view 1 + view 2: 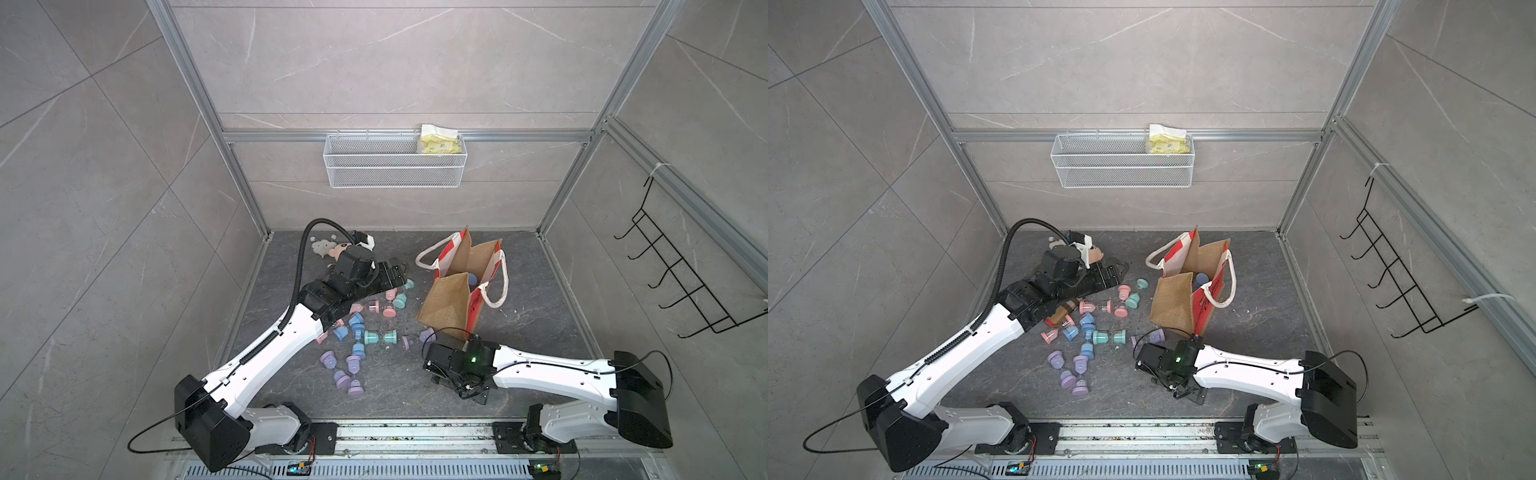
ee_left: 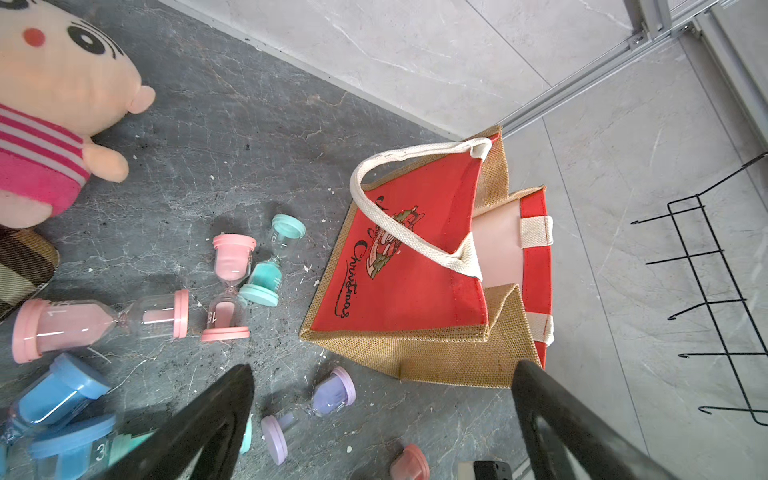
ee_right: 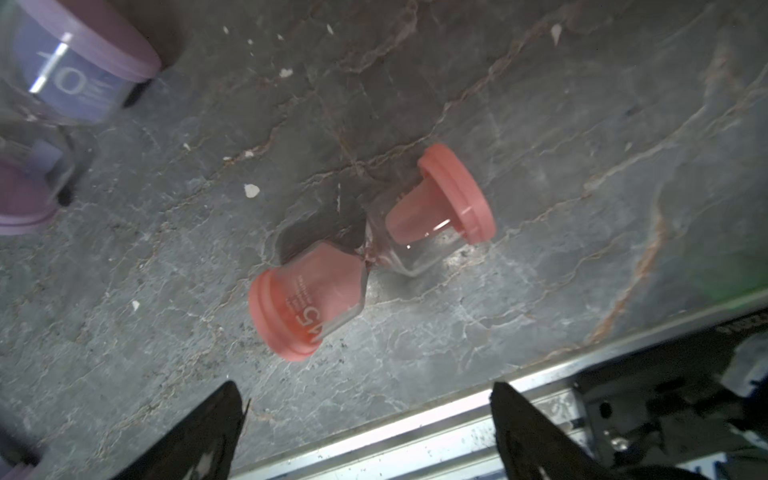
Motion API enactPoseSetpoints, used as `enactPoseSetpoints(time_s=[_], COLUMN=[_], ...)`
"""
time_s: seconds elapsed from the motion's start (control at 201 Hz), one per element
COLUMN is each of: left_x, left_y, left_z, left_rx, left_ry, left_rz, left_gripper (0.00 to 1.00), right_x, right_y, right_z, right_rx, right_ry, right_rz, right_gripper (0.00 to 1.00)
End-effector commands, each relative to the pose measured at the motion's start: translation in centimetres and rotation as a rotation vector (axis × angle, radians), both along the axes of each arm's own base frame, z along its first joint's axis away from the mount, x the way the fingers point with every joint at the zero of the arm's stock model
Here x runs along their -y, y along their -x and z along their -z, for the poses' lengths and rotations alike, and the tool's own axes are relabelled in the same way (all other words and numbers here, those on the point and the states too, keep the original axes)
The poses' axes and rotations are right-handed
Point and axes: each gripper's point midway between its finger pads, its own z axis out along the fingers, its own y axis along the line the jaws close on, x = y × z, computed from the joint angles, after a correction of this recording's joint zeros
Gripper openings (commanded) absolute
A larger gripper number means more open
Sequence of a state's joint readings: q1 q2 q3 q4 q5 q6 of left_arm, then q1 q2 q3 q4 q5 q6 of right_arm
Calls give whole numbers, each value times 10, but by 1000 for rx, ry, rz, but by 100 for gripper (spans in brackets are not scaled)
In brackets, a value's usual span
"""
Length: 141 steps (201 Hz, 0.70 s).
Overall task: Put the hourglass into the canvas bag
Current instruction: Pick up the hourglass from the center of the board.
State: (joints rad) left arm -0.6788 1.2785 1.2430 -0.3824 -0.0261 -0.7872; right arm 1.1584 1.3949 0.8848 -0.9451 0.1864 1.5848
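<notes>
R gripper (image 3: 365, 390), nearest, approx 5 o'clock on the floor (image 1: 532, 332): jaws wide, nothing btwn them. Pink hourglass (image 3: 370, 253) lies on its side just ahead of the tips, untouched; hidden under the wrist in both top views. Step, as I read it: pre-grasp. Next move calls for a drop, jaws square across the glass body, then closing w/o rolling it. Canvas bag (image 1: 449, 307) stands upright, mouth open, at 12 o'clock from R gripper, w/ a blue hourglass (image 1: 472, 278) inside. L gripper (image 2: 384, 368) is also wide and empty, hovering by the hourglass pile (image 1: 357, 328) at 9 o'clock of the bag.
</notes>
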Motion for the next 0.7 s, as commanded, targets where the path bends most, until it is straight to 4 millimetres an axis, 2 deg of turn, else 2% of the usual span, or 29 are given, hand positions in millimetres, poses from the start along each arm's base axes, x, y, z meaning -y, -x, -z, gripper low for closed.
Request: enactPoseSetpoints(time_s=[0.0, 0.11, 0.254, 0.468, 0.697], left_x=[-4, -7, -7, -8, -7], left_y=[-1, 0, -1, -4, -7], left_z=[-15, -14, -14, -12, -11], left_rx=[42, 42, 51, 58, 61], left_ry=[35, 22, 23, -5, -14], left_rz=[-24, -31, -32, -38, -39], left_gripper=[100, 100, 100, 100, 100], right_x=[-6, -7, -18, -7, -9], right_y=[1, -9, -24, -31, -42], right_z=[16, 21, 23, 28, 36], right_rx=[-7, 27, 58, 74, 70], right_ry=[-24, -38, -66, -12, 9], right_rz=[63, 94, 92, 180, 232], right_gripper=[96, 96, 97, 98, 96])
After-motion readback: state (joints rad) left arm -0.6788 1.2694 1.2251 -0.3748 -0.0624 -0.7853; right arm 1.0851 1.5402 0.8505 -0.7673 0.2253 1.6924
